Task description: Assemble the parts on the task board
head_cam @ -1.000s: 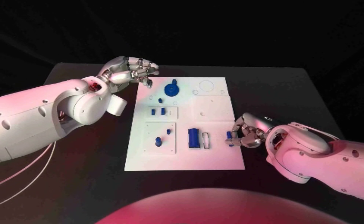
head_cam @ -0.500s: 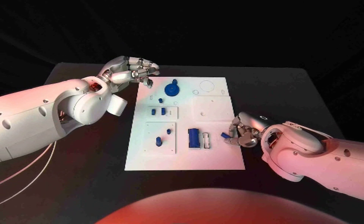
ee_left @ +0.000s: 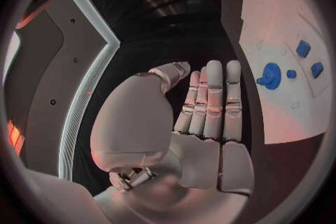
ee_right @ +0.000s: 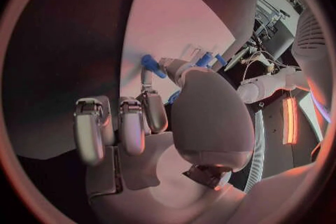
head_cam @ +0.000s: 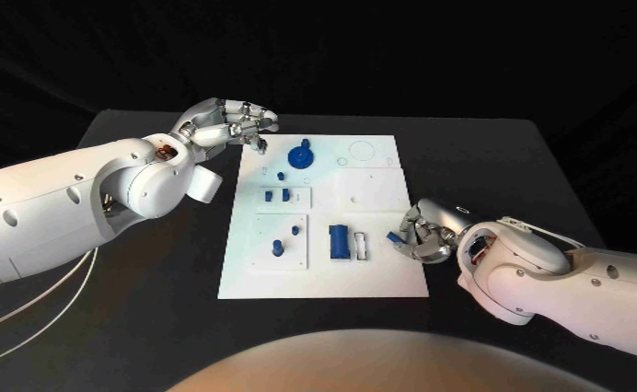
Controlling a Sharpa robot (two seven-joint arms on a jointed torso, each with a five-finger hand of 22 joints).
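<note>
**Right robot hand pinching a small blue piece at the board's right edge**

From the head camera, the right robot hand (head_cam: 427, 232) is hovering at the near right edge of the white board (head_cam: 375, 191) and pinching a small blue piece (head_cam: 394, 239) between its fingertips. To do this step well, I judge it should be keeping the pinch firm and lining the piece up squarely over its seat before pressing. The blue block (head_cam: 340, 242) and the white slot (head_cam: 360, 245) are lying just left of the pinched piece and could be bumped. The blue gear (head_cam: 301, 154), two small blue pegs (head_cam: 276, 195) and a blue stud (head_cam: 278, 247) are sitting further left. The left robot hand (head_cam: 228, 123) is hanging over the counter (head_cam: 504, 157) beside the board's far left corner, fingers curled loosely, holding nothing.

The left wrist camera is showing that robot hand's fingers (ee_left: 213, 102) extended side by side and empty, with the gear (ee_left: 269, 75) on the board beyond.

The right wrist camera is showing the blue piece (ee_right: 151, 64) gripped at the fingertips above the board.
</note>
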